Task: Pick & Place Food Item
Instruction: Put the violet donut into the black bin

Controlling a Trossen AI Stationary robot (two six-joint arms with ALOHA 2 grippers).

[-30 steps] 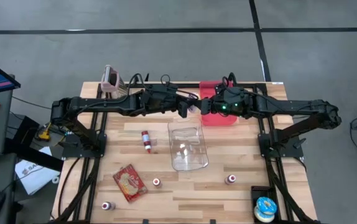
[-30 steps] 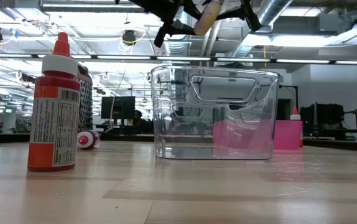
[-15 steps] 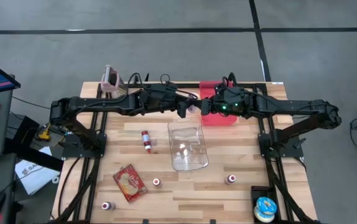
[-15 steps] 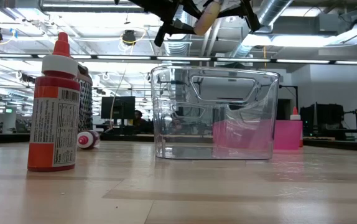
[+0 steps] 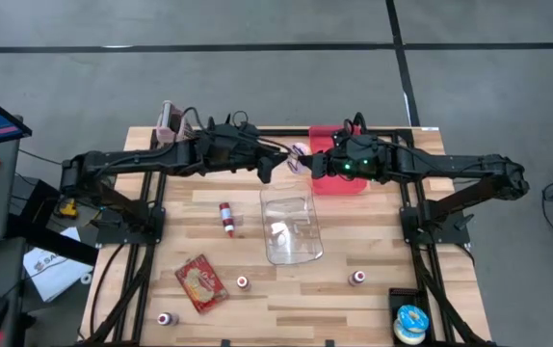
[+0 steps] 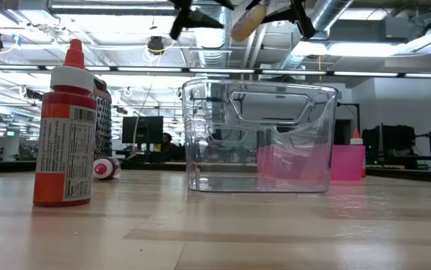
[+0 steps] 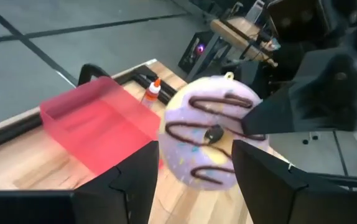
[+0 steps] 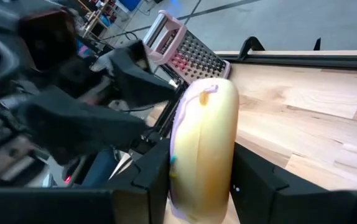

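A donut (image 7: 211, 138) with lilac frosting and chocolate lines hangs in the air over the far middle of the table, above the far end of a clear plastic bin (image 5: 291, 224). It also shows in the high view (image 5: 301, 153) and, edge-on, in the right wrist view (image 8: 204, 143). My right gripper (image 8: 204, 186) is shut on the donut. My left gripper (image 7: 191, 186) is open, a short way to the donut's left (image 5: 266, 168), with nothing between its fingers. The low view has the donut (image 6: 247, 18) at its top edge. My right gripper pinches the donut between its two fingers, one finger on the frosted face (image 7: 248, 119) and one on the pale underside (image 8: 228, 163). The fingers come nearly level from the table's right. The donut stands on edge, lifted clear of the table and the bin.
A pink bin (image 5: 340, 181) sits at the far edge under my right arm. A grater (image 5: 172, 122) stands far left. A red bottle (image 5: 226, 217) lies left of the clear bin. A snack packet (image 5: 201, 282), small bottles (image 5: 357, 278) and a tin (image 5: 410, 323) lie near the front.
My left gripper has let go of the donut and drawn back toward the table's left edge, rising a little. The donut stays where it was, on edge in my right gripper.
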